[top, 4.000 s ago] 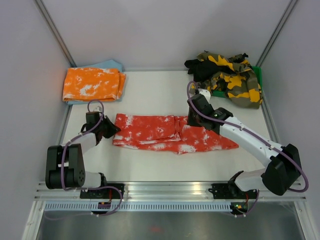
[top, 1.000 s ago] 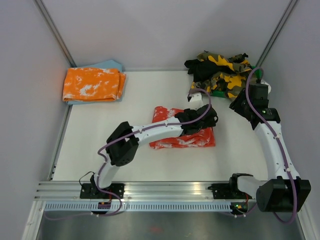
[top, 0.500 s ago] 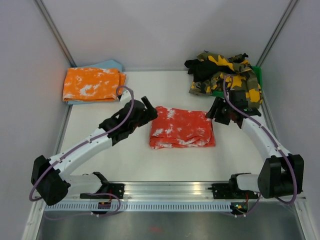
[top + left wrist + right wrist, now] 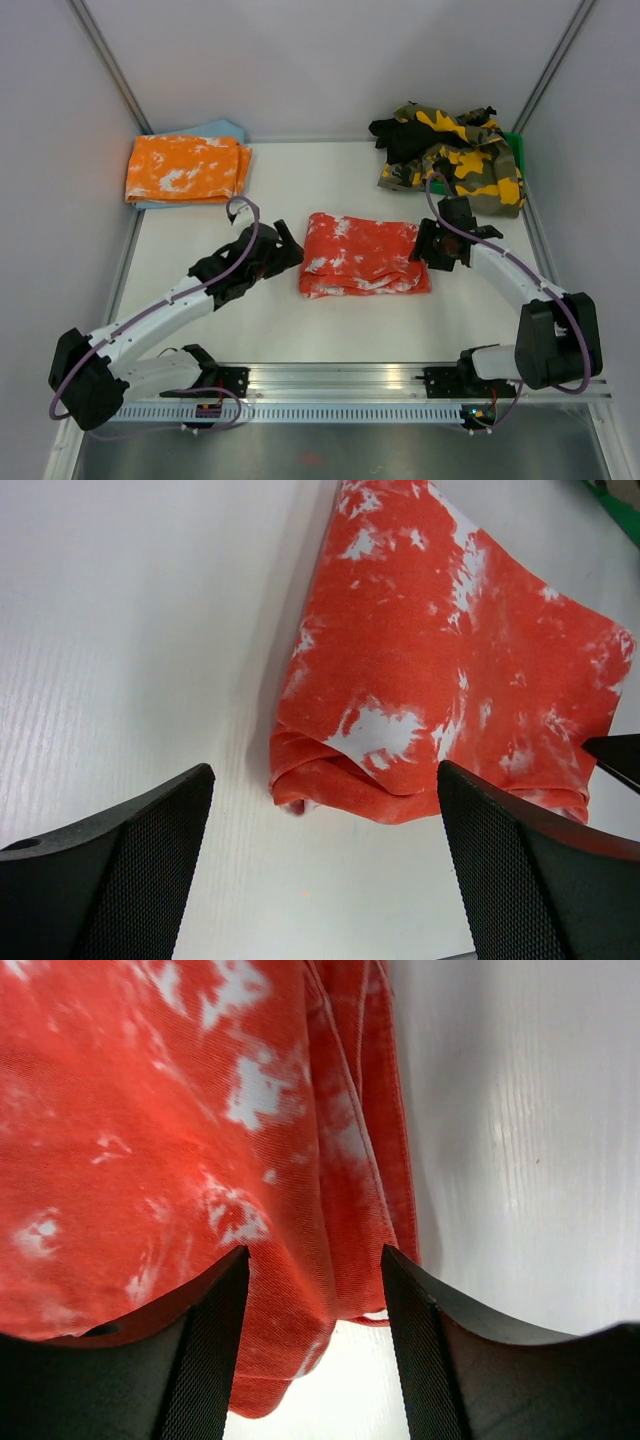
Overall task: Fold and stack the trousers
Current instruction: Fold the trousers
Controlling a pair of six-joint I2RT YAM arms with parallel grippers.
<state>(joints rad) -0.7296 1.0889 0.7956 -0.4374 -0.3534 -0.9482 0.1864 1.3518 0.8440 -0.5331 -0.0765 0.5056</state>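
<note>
The red trousers (image 4: 362, 254) with white splotches lie folded into a compact rectangle in the middle of the table. My left gripper (image 4: 288, 245) hovers just off their left edge, open and empty; in the left wrist view the folded corner of the trousers (image 4: 430, 650) lies just ahead of the gripper (image 4: 322, 770). My right gripper (image 4: 425, 250) is at the right edge. In its wrist view the gripper (image 4: 315, 1252) is open, its jaws straddling the hem of the trousers (image 4: 150, 1110) without pinching it.
An orange-and-white folded pair (image 4: 186, 168) rests on a light blue cloth (image 4: 222, 130) at the back left. A heap of camouflage and black trousers (image 4: 455, 150) spills over a green bin (image 4: 514, 145) at the back right. Grey walls close in both sides.
The long trousers have been folded in half to the right. My left arm drew back off them to their left edge. My right gripper came down from the back right to their right edge.
</note>
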